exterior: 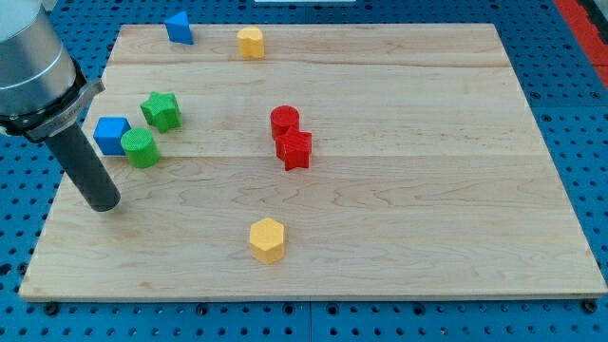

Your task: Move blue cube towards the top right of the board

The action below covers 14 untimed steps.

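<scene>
Wooden board [399, 237], no legible writing. Blue cube [111, 134] at far left, touching green cylinder [141, 148]. My tip [103, 203], a plain rod without pincer, rests just nearer than both.

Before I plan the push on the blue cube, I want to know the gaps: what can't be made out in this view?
- Blue cube: its right side is covered by the green cylinder; whether they touch cannot be told.
- My tip: its contact with the board is unclear, since the rod hides it.
- Red cylinder and red star: they overlap in the camera view, so any gap is hidden.
- The arm: cut off by the view's left and top edges.
</scene>
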Available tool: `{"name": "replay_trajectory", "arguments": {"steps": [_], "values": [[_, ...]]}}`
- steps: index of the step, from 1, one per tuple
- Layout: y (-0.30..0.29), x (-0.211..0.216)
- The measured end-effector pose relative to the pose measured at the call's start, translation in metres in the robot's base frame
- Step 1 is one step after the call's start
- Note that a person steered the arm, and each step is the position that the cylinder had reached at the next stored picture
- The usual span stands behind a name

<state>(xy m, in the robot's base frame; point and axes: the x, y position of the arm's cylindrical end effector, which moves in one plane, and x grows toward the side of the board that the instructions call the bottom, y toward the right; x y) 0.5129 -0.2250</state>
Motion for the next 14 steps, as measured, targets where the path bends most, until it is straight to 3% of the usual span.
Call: {"name": "replay_trajectory", "arguments": {"steps": [1,5,8,10,12,14], "values": [[0.0,0.0],[-0.01,-0.107],[-0.048,-0.109],[-0.011,-0.165],[-0.049,-0.197],[0.121,-0.197]]}}
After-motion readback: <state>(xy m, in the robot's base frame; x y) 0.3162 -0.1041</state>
